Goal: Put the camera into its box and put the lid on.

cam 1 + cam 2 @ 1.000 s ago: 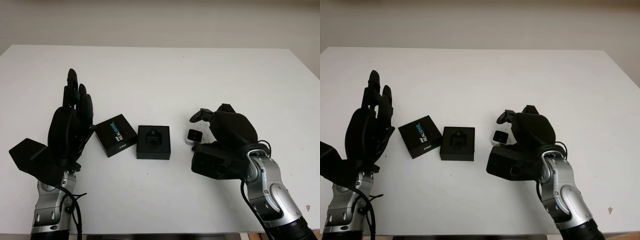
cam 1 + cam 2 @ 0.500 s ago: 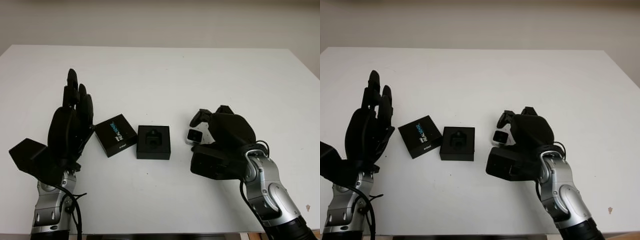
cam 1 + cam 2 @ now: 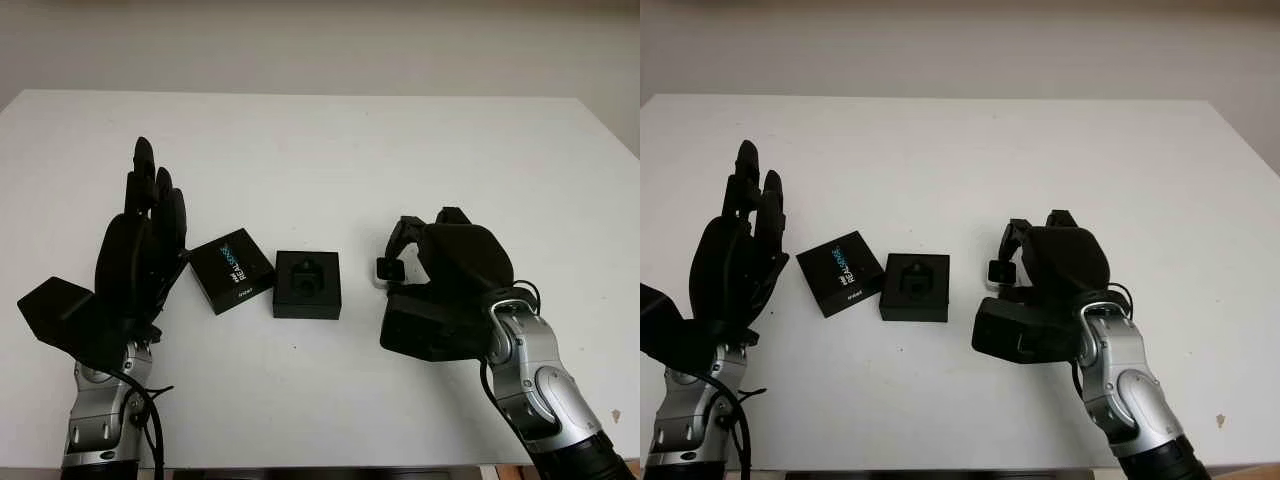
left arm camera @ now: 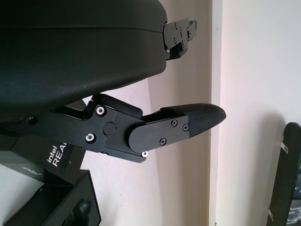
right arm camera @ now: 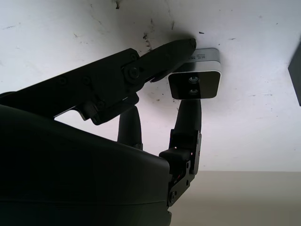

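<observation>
Nearest, saw the right hand point(image 3: 435, 275) low at the right of the white bench point(image 3: 330, 150), fingers point(image 5: 181, 49) clenched around the small silver camera point(image 5: 195, 77), lens face turned upward. Noted the left hand point(image 3: 140, 255) raised at the left, released, holding nothing. Found the open black box point(image 3: 307, 285) between the two hands, apart from the camera, with a strip of bare bench separating them. Spotted the printed lid point(image 3: 232, 271) just beside the box on its left, tilted, close to the left hand. Beyond, found wide bare surface running to the far edge and the wall.
</observation>
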